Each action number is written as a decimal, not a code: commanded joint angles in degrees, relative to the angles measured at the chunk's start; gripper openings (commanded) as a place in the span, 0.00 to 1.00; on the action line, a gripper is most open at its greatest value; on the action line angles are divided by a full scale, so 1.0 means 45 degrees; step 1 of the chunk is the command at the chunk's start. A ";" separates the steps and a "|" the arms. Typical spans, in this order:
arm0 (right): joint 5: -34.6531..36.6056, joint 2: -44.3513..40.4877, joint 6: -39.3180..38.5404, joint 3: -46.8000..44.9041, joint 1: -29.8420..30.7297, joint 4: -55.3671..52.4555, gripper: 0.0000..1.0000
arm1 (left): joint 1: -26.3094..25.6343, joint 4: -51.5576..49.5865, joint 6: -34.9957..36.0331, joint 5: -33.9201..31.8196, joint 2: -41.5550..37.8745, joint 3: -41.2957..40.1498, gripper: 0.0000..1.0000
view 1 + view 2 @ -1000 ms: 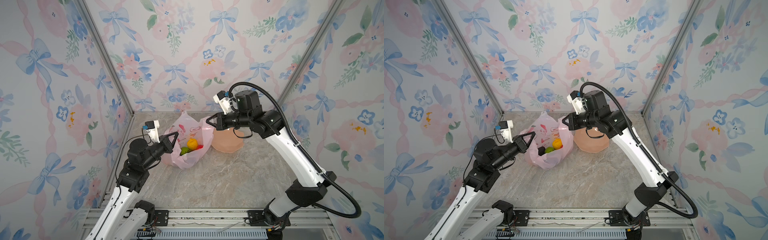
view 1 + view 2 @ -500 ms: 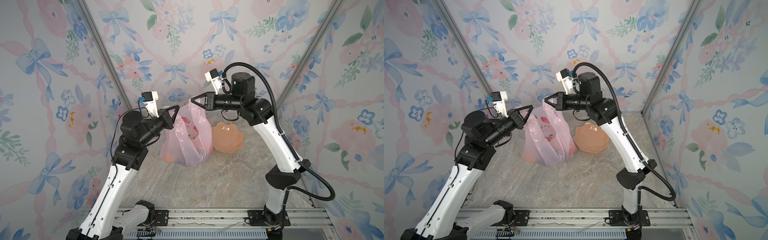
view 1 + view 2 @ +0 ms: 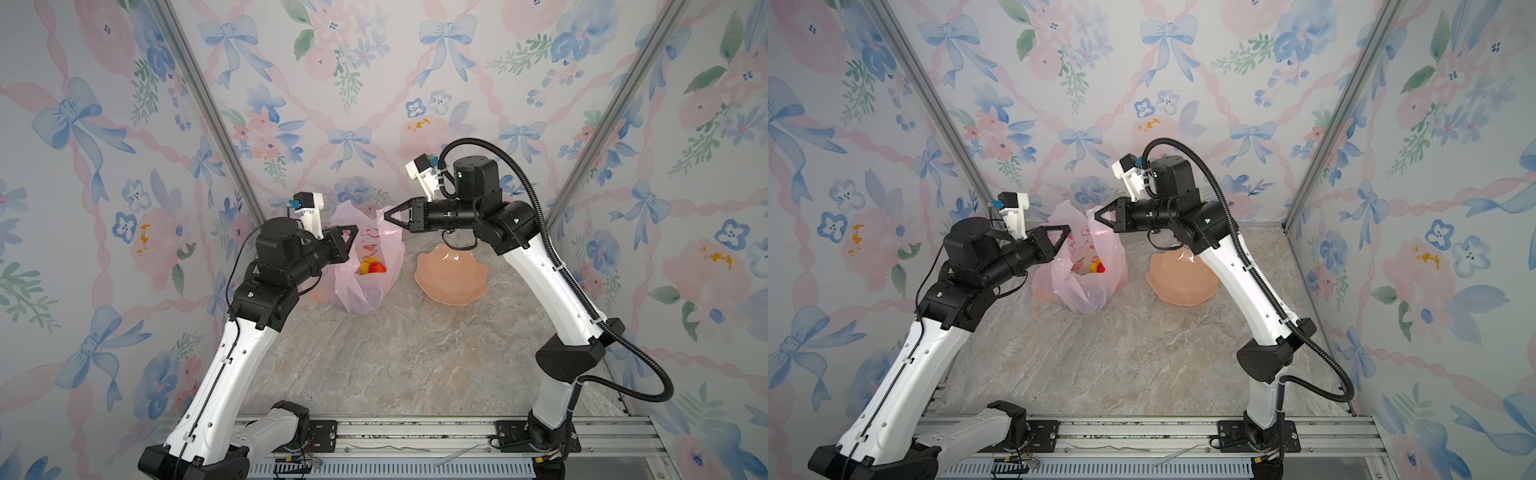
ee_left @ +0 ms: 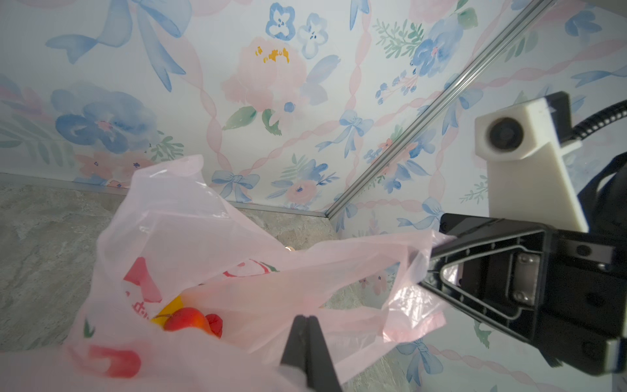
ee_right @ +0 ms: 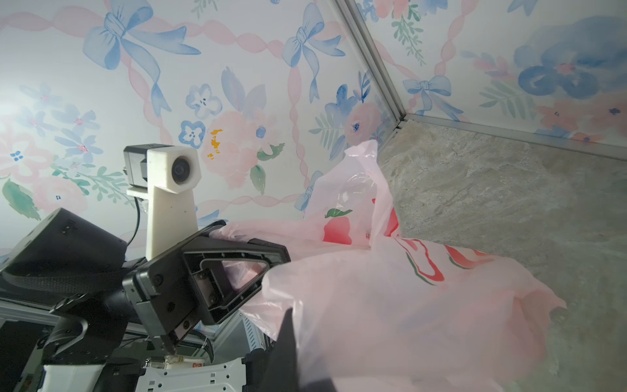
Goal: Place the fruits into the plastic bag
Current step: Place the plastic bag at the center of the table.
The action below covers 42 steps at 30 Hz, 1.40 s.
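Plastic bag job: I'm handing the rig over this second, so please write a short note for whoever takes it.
Left gripper: shut on the upper edge of the plastic bag.
Right gripper: shut on the opposite edge; mouth held open.
Fruits: yellow and red ones visible inside the bag.
Peach dish: no fruit seen in it, nor on the table.
Left: probably lower the bag and release.

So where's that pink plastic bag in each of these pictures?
In a top view: the plastic bag stands just left of centre, beside the peach dish.
In a top view: the plastic bag sits further left of centre.
Left wrist: it fills the picture's lower left.
Right wrist: it fills the picture's lower right.
Shared landmark: the grey stone table beneath it.
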 commanded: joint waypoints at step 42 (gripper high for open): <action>-0.0179 -0.2102 -0.0007 -0.4723 -0.1083 0.1910 0.00 | -0.0997 0.1362 -0.0319 0.0653 0.1869 -0.0729 0.00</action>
